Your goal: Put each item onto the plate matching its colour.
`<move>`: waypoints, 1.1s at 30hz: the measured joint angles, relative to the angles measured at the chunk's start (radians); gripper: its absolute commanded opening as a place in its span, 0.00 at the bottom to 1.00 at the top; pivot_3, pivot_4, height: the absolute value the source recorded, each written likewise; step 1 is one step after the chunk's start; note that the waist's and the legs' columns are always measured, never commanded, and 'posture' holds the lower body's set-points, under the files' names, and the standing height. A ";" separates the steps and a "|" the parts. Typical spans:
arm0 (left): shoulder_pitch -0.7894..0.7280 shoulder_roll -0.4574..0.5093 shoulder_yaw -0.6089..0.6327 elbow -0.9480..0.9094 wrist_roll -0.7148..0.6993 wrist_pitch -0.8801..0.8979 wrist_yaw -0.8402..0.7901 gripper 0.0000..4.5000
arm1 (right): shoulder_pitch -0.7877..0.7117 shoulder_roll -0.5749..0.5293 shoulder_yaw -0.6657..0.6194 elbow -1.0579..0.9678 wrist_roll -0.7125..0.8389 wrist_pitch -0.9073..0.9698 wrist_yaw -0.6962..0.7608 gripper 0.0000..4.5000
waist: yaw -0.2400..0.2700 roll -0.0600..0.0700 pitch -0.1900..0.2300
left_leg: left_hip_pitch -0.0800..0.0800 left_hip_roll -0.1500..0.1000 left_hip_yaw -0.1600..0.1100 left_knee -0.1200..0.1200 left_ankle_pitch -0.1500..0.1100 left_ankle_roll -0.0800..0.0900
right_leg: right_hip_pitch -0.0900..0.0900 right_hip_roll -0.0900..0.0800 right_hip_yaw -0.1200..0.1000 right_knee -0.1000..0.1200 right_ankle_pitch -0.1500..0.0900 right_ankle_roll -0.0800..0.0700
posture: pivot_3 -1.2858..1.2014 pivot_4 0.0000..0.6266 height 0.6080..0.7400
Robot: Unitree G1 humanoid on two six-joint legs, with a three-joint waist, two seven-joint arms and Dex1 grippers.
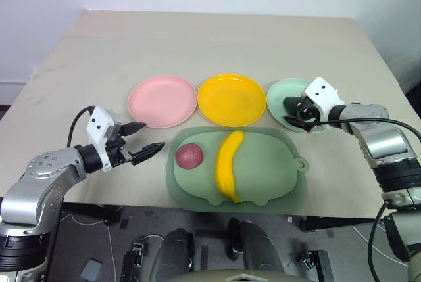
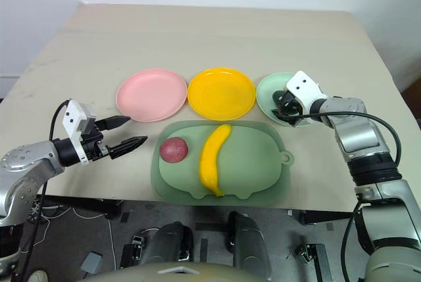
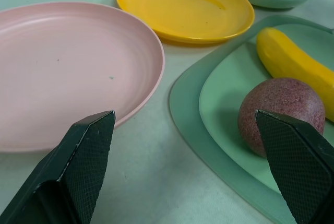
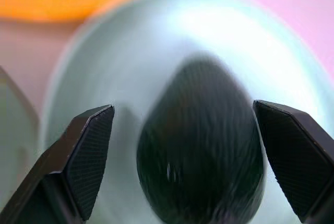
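Both end effectors open, right end effector [image 1: 304, 116] astride avocado [image 4: 201, 145] on green plate [image 1: 279, 94]; firm, smooth, grip mid-body

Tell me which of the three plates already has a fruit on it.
The mint green plate, beside the right tool; the dark avocado lies on it. The pink plate and orange-yellow plate are bare.

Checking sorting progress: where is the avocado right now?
The avocado lies on the green plate, at the right of the plate row, between the right end effector's open fingers.
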 measured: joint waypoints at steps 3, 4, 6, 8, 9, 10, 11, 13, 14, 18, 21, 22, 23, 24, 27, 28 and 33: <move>-0.001 0.003 0.000 0.000 -0.002 0.001 -0.006 1.00 | -0.010 -0.033 0.002 -0.020 -0.045 -0.159 0.052 1.00 | 0.000 0.000 0.000 | 0.000 0.000 0.000 0.000 0.000 0.000 | 0.000 0.000 0.000 0.000 0.000 0.000 | 0.52 0.24 1.00; -0.001 0.004 -0.001 0.000 -0.002 0.002 -0.006 1.00 | -0.023 -0.043 0.003 -0.019 -0.062 -0.201 0.069 1.00 | 0.000 0.000 0.000 | 0.000 0.000 0.000 0.000 0.000 0.000 | 0.000 0.000 0.000 0.000 0.000 0.000 | 0.52 0.24 1.00; -0.005 0.005 -0.005 0.000 -0.003 0.002 -0.007 1.00 | -0.063 -0.064 0.005 -0.020 -0.088 -0.298 0.113 1.00 | -0.001 0.000 0.000 | 0.001 0.000 0.000 0.000 0.000 0.000 | 0.000 0.000 0.000 0.000 0.000 0.000 | 0.52 0.24 1.00; -0.010 0.005 -0.012 0.000 -0.003 0.002 -0.008 1.00 | -0.085 -0.087 0.012 -0.032 -0.088 -0.396 0.204 1.00 | -0.001 0.000 0.000 | 0.001 0.000 0.000 0.000 0.000 0.000 | 0.001 0.001 0.000 0.000 0.000 0.000 | 0.52 0.24 1.00; -0.012 0.005 -0.017 0.000 -0.003 0.002 -0.009 1.00 | -0.092 -0.092 0.024 -0.046 -0.083 -0.450 0.268 1.00 | -0.001 0.000 0.000 | 0.001 0.000 0.000 0.000 0.000 0.000 | 0.001 0.001 0.000 0.000 0.000 0.000 | 0.52 0.24 1.00; -0.014 0.005 -0.022 0.000 -0.003 0.002 -0.009 1.00 | -0.096 -0.092 0.039 -0.059 -0.077 -0.478 0.316 1.00 | -0.001 0.000 0.000 | 0.001 0.000 0.000 0.000 0.000 0.000 | 0.001 0.001 0.000 0.000 0.000 0.000 | 0.52 0.24 1.00; -0.017 0.005 -0.027 0.000 -0.003 0.002 -0.009 1.00 | -0.103 -0.089 0.065 -0.071 -0.068 -0.509 0.381 1.00 | -0.002 0.000 0.000 | 0.001 0.000 0.000 0.000 0.000 0.000 | 0.001 0.000 0.000 0.000 0.000 0.000 | 0.52 0.24 1.00; -0.020 0.005 -0.028 0.000 -0.003 0.002 -0.008 1.00 | -0.109 -0.085 0.102 -0.078 -0.060 -0.560 0.470 1.00 | -0.001 0.000 0.000 | 0.001 0.000 0.000 0.000 0.000 0.000 | 0.001 0.000 0.000 0.000 0.000 0.000 | 0.52 0.24 1.00; -0.020 0.005 -0.028 0.000 -0.003 0.002 -0.006 1.00 | -0.115 -0.081 0.123 -0.077 -0.059 -0.591 0.516 1.00 | -0.001 0.000 0.000 | 0.002 0.000 0.000 0.000 0.000 0.000 | 0.001 0.000 0.000 0.000 0.000 0.000 | 0.52 0.24 1.00; -0.019 0.005 -0.030 0.000 -0.004 0.002 0.001 1.00 | -0.146 -0.025 0.180 -0.049 -0.060 -0.708 0.632 1.00 | -0.001 0.000 0.000 | 0.002 0.000 0.000 0.001 0.001 -0.001 | 0.001 0.000 0.000 0.000 0.000 0.000 | 0.52 0.24 1.00; -0.008 0.005 -0.026 -0.005 -0.005 0.002 0.004 1.00 | -0.172 0.023 0.212 -0.008 -0.072 -0.776 0.670 1.00 | -0.002 0.000 0.000 | 0.002 0.000 0.000 0.001 0.001 -0.002 | 0.002 0.000 0.000 0.001 0.000 0.000 | 0.52 0.24 1.00; 0.000 0.005 -0.026 -0.010 -0.005 0.002 0.005 1.00 | -0.182 0.049 0.229 0.017 -0.085 -0.801 0.678 1.00 | -0.003 0.000 0.000 | 0.002 0.000 0.000 0.001 0.002 -0.003 | 0.002 0.000 0.000 0.001 0.000 0.000 | 0.52 0.24 1.00; 0.002 0.004 -0.027 -0.013 -0.006 0.002 0.005 1.00 | -0.186 0.064 0.238 0.030 -0.091 -0.814 0.680 1.00 | -0.002 0.001 0.000 | 0.002 0.001 0.000 0.001 0.002 -0.003 | 0.001 0.000 0.000 0.001 0.000 0.000 | 0.52 0.24 1.00; 0.005 0.004 -0.025 -0.017 -0.006 0.002 0.007 1.00 | -0.197 0.088 0.250 0.059 -0.102 -0.835 0.683 1.00 | -0.002 0.001 0.000 | 0.002 0.001 0.000 0.001 0.002 -0.003 | 0.002 0.000 0.000 0.001 0.000 0.000 | 0.52 0.24 1.00; 0.009 0.004 -0.024 -0.028 -0.008 0.001 0.011 1.00 | -0.236 0.135 0.277 0.113 -0.122 -0.875 0.698 1.00 | -0.002 0.001 0.000 | 0.002 0.000 0.000 0.001 0.002 -0.004 | 0.002 0.000 0.000 0.001 0.000 0.000 | 0.52 0.24 1.00; 0.010 0.004 -0.025 -0.028 -0.008 0.001 0.013 1.00 | -0.248 0.149 0.282 0.125 -0.125 -0.886 0.709 1.00 | -0.001 0.001 0.000 | 0.002 0.000 0.000 0.001 0.002 -0.004 | 0.002 0.000 0.000 0.001 0.000 0.000 | 0.52 0.24 1.00; 0.010 0.004 -0.025 -0.029 -0.008 -0.001 0.016 1.00 | -0.286 0.205 0.321 0.193 -0.142 -0.939 0.752 1.00 | 0.000 0.001 0.000 | 0.003 0.000 0.000 0.001 0.003 -0.005 | 0.002 0.000 0.000 0.001 0.000 0.000 | 0.52 0.24 1.00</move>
